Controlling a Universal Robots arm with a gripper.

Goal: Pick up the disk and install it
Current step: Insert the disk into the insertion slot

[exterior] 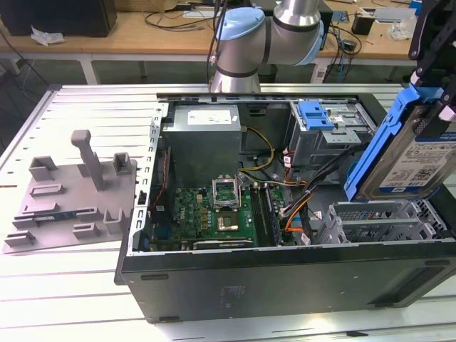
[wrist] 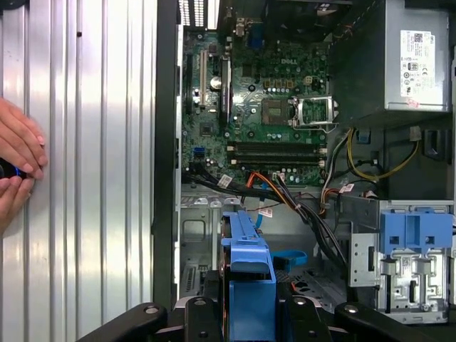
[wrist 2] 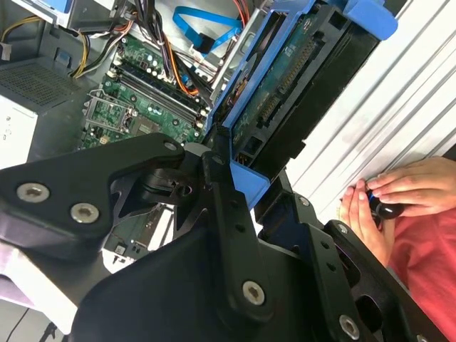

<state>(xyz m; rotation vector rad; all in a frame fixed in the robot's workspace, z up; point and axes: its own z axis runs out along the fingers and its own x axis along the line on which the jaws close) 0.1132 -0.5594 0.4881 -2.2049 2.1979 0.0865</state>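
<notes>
The disk (exterior: 412, 158), a silver drive with a white-and-blue label in a blue plastic bracket, hangs tilted on edge above the right end of the open computer case (exterior: 285, 274). My gripper (exterior: 432, 85) is shut on its upper end. In the second wrist view the black fingers (wrist 2: 221, 189) clamp the blue bracket, and the disk (wrist 2: 288, 89) shows its green circuit-board underside. The first wrist view looks down the bracket's edge (wrist: 249, 274) into the case. A bare metal drive bay (exterior: 377, 221) lies right under the disk.
A grey metal cage with a blue tab (exterior: 317, 115) (wrist: 415, 231) sits at the case's back right. Bundled cables (exterior: 299, 189), the motherboard (exterior: 214, 210) and power supply (exterior: 203, 135) fill the case. A grey moulded tray (exterior: 71, 192) lies on the table. A person's hands (wrist 2: 399, 192) (wrist: 18, 164) rest beside the case.
</notes>
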